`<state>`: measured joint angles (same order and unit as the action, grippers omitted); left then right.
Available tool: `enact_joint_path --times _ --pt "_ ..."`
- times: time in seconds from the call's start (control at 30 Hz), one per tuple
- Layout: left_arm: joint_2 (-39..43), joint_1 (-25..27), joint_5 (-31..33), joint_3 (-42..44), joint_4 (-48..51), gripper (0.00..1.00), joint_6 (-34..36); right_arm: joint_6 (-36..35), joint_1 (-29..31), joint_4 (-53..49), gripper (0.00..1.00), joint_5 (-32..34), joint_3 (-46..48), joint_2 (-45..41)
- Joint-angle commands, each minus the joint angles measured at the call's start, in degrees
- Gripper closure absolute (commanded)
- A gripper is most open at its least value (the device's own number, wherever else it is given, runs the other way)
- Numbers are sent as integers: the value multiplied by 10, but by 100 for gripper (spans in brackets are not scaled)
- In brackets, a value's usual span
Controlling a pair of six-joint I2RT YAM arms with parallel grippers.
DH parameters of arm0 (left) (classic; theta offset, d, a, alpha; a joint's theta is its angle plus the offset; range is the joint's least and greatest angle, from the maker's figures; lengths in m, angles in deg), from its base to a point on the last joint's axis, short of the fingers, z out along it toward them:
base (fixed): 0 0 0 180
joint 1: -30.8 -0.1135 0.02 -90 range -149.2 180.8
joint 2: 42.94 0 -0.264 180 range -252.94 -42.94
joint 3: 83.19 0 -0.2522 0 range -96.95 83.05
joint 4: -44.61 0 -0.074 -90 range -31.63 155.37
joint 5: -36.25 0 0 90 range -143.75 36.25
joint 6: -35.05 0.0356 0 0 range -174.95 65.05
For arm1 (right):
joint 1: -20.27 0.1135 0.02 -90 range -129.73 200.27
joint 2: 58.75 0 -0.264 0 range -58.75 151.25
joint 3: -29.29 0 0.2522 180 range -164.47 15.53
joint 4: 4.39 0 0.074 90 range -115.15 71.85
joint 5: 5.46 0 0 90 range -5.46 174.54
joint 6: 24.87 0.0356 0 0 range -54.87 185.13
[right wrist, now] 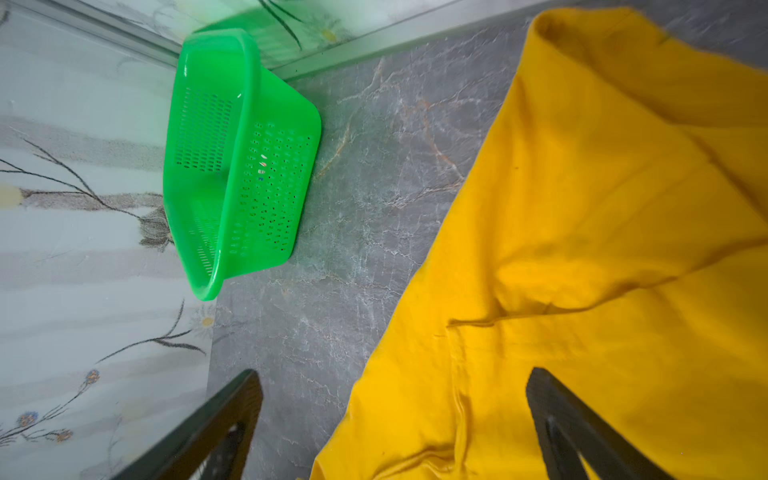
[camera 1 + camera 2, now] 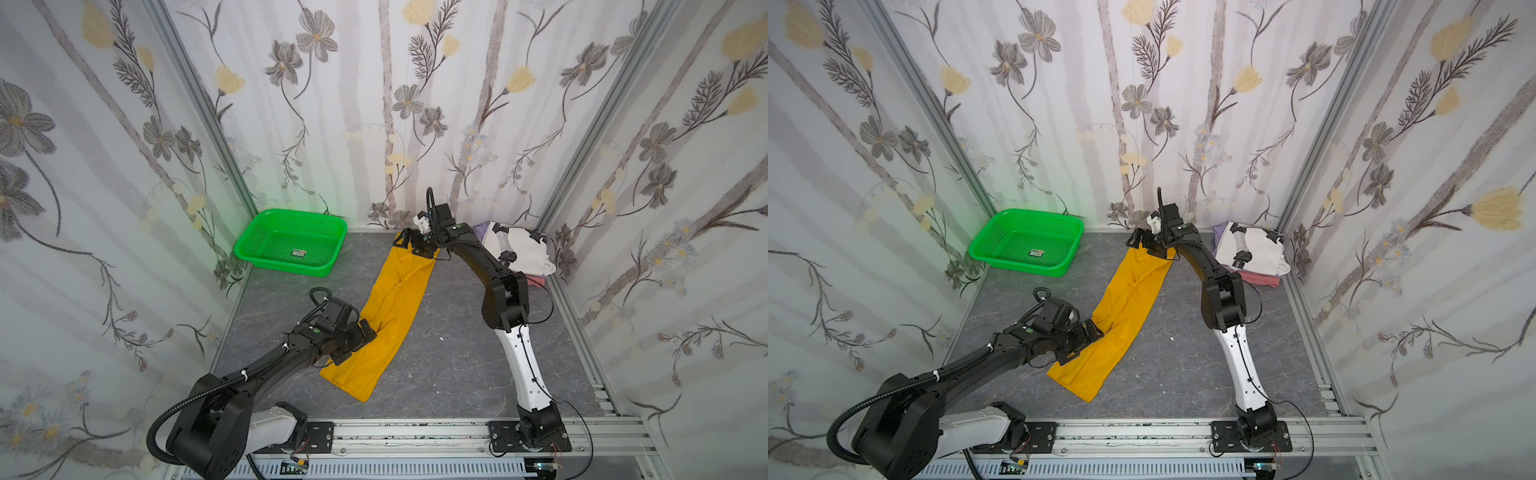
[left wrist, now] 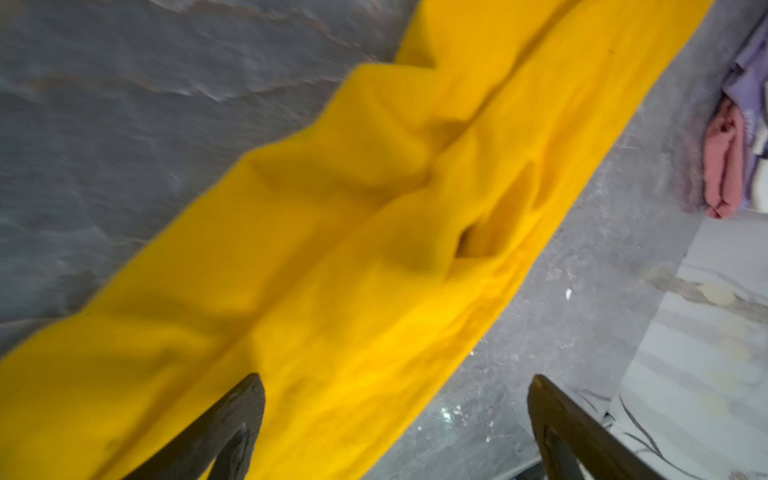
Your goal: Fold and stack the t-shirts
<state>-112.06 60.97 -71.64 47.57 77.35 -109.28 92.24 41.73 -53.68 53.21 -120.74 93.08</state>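
Both top views overlook all; wrist views close.

Bright even light, blurred wrist views

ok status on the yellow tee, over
Left gripper, right gripper: jaws open, empty. Mustard-yellow t-shirt a long folded strip on the table, not yet on the folded pile. Green basket clear of it, nothing in the way.

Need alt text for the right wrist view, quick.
A mustard-yellow t-shirt lies rumpled on the grey marbled table, and the right gripper, jaws open and empty, straddles its edge. A green perforated basket sits beyond, by the floral wall.
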Motion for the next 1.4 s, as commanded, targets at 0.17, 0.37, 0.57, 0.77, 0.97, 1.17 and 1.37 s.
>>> enact_joint_path --times 0.17,0.37,0.57,0.77,0.97,1.17,1.37 --pt "53 -52 51 -98 120 0 60 -87 39 -1 0 43 236 -185" --pt "78 -187 101 -165 211 0 129 -25 149 139 0 74 498 -297" --pt "65 -228 165 -227 250 0 177 23 282 186 0 93 596 -317" --pt "61 -244 171 -237 243 0 187 58 358 222 0 77 621 -298" --pt "57 -247 159 -232 238 0 189 93 362 196 0 137 726 -330" --pt "42 -241 101 -192 205 0 182 147 334 187 0 203 906 -453" --pt "0 -176 24 -134 132 0 141 139 314 80 0 263 924 -585"
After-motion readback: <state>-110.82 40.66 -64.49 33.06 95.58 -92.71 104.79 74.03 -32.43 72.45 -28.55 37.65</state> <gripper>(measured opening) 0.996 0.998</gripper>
